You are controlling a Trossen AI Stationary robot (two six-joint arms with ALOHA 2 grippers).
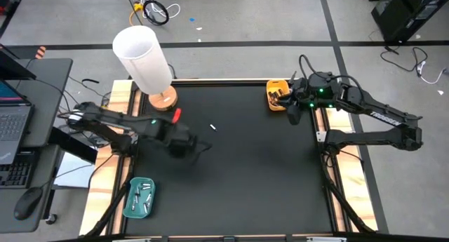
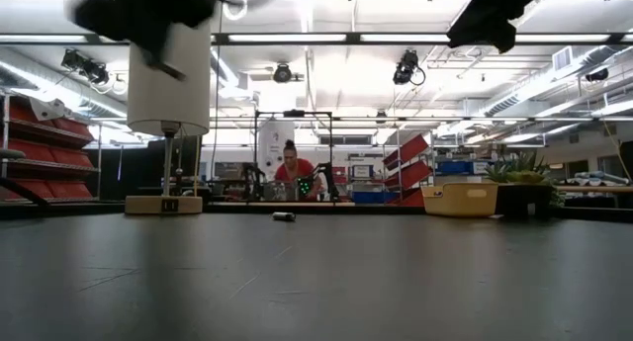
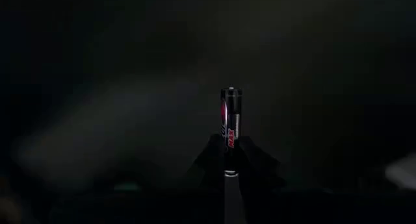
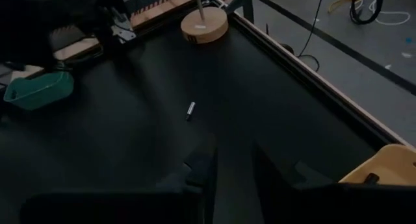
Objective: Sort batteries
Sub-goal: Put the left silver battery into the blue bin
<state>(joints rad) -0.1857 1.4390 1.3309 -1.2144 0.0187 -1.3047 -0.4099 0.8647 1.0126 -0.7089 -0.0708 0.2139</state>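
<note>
Two arms stand over the black surface [image 1: 238,179]. We find the left tool [image 1: 181,145] above the left-centre of the surface, its fingers clamped on a dark battery [image 3: 231,123] with a reddish label; the left wrist view shows that battery upright between the fingertips, one end projecting clear of them. The left arm's own bulk hides the grip from above.

We note the right tool [image 1: 292,114] at the far right edge of the surface, just beside the yellow tray [image 1: 276,95]. In the right wrist view its two fingers [image 4: 203,169] stand apart with a gap between them and nothing in it.

One loose battery [image 1: 212,127] lies flat on the bare surface, between the two tools and nearer the left one. The low view shows it [image 2: 284,216] lying on its side, well apart from the lamp base [image 2: 164,204].

The teal tray [image 1: 131,200] sits at the near left corner and carries several pale batteries [image 1: 144,195], too small for us to count with confidence. We cannot tell what lies in the yellow tray.

A white-shaded lamp [image 1: 142,58] stands at the far left edge on a round wooden base. Beyond the surface, a person in red [image 2: 292,173] is seated in the room.
</note>
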